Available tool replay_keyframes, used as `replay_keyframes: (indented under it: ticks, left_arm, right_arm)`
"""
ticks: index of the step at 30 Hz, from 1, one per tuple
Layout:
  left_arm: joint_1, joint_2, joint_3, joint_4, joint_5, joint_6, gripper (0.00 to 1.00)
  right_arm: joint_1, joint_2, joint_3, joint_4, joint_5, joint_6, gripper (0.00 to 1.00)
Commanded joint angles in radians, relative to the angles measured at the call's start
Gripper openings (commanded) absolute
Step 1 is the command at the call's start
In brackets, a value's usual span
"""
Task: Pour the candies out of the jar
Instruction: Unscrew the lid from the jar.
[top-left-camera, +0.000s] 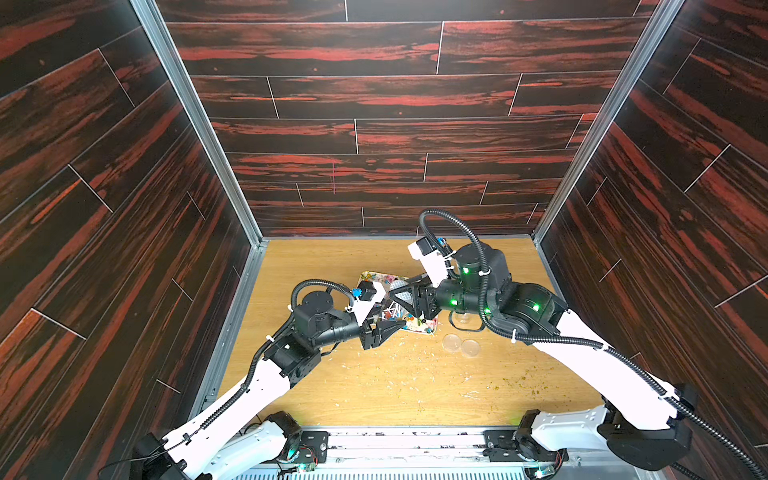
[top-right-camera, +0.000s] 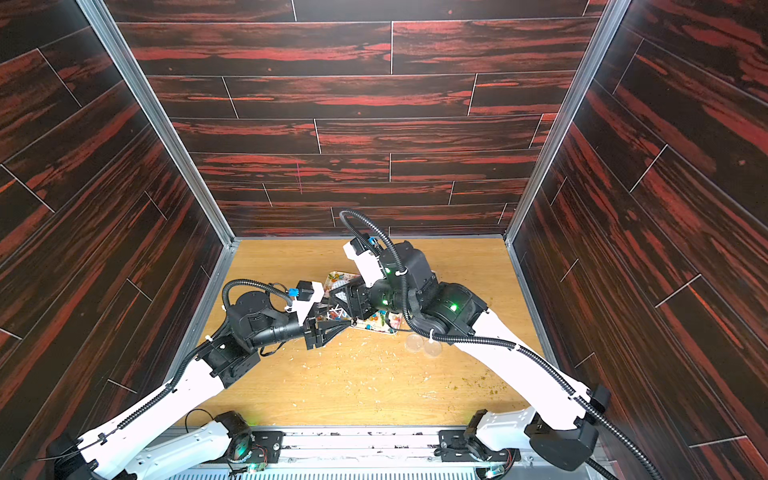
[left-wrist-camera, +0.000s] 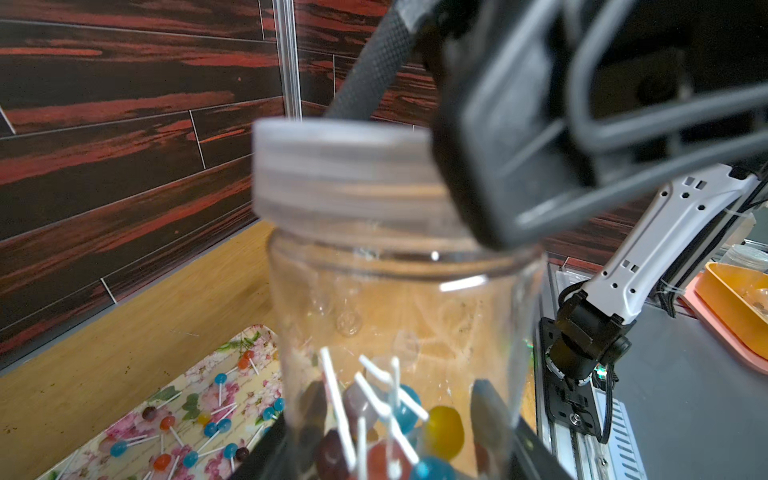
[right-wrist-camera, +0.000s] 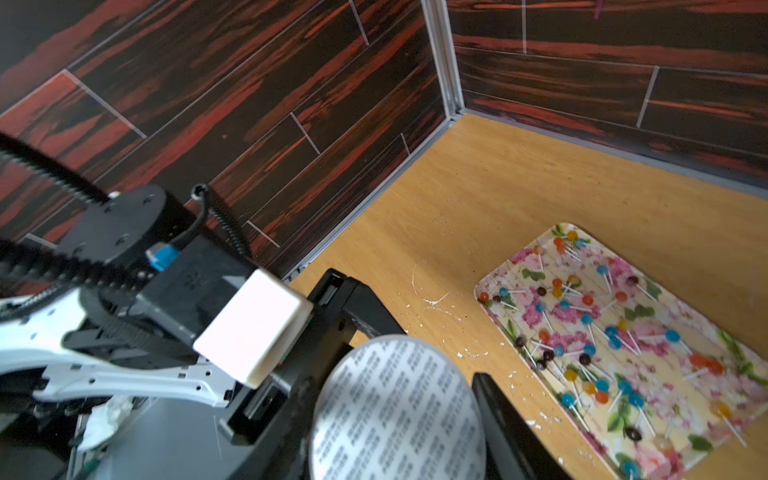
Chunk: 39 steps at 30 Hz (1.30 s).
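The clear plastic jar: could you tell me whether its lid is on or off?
On: a ribbed translucent cap covers the neck of the clear plastic jar.

My stall: dark walls on three sides, a pale desk below.

Walls of dark wood-grain planks streaked with red (top-left-camera: 374, 104) stand around me, their joints thin pale lines. In both top views they meet at two bare aluminium corner posts (top-left-camera: 195, 120). The light oak-veneer desk (top-left-camera: 415, 390) fills the bottom of the box. It is strewn with pale flecks (top-left-camera: 399, 345) and greenish crumbs (top-left-camera: 536, 388), and it shines brightly near its front edge, where a silver metal rail (top-left-camera: 407, 440) runs across. Beyond that rail, my left wrist view shows a flat grey surface (left-wrist-camera: 685, 395) bearing an orange plastic tray (left-wrist-camera: 725, 309) nested on a pink tray (left-wrist-camera: 731, 332).
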Motion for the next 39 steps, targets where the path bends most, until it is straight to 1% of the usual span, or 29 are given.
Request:
replay_keyframes:
  ticks: [1, 5, 7, 10, 14, 18, 21, 24, 28, 32, 37, 39]
  left_arm:
    - [0.0, -0.018, -0.002, 0.016, 0.041, -0.018, 0.42]
    - [0.0, -0.023, -0.002, 0.014, 0.041, -0.018, 0.42]
    - [0.0, -0.025, -0.001, 0.014, 0.042, -0.02, 0.42]
    - [0.001, -0.027, 0.0, 0.01, 0.044, -0.02, 0.42]
    - [0.001, -0.034, -0.002, 0.005, 0.044, -0.019, 0.42]
    - [0.0, -0.037, -0.002, 0.005, 0.047, -0.019, 0.42]
    - [0.0, -0.036, 0.0, 0.007, 0.051, -0.023, 0.42]
    - [0.0, -0.035, -0.001, 0.008, 0.052, -0.024, 0.42]
    - [0.0, -0.036, 0.001, 0.008, 0.052, -0.024, 0.42]
    - [0.0, -0.035, 0.0, 0.007, 0.052, -0.026, 0.42]
    - [0.001, -0.034, 0.002, 0.005, 0.052, -0.023, 0.42]
    - [0.0, -0.032, 0.002, 0.004, 0.05, -0.023, 0.42]
  right_arm:
    - [-0.031, -0.028, -0.035, 0.041, -0.144, -0.163, 0.49]
    - [-0.068, -0.036, -0.048, 0.049, -0.238, -0.241, 0.49]
    - [-0.081, -0.04, -0.053, 0.049, -0.317, -0.303, 0.49]
    - [-0.096, -0.036, -0.045, 0.035, -0.348, -0.365, 0.5]
    - [-0.122, -0.023, -0.021, 0.02, -0.419, -0.405, 0.49]
    - [-0.133, -0.015, -0.005, 0.003, -0.476, -0.473, 0.5]
    - [-0.138, -0.002, 0.013, -0.028, -0.495, -0.531, 0.52]
    - [-0.142, 0.015, 0.032, -0.05, -0.492, -0.552, 0.53]
    - [-0.142, 0.03, 0.052, -0.06, -0.482, -0.544, 0.53]
    - [-0.142, 0.047, 0.077, -0.081, -0.478, -0.52, 0.55]
    - [-0.143, 0.041, 0.068, -0.075, -0.474, -0.519, 0.71]
    - [-0.142, 0.039, 0.068, -0.074, -0.477, -0.517, 0.74]
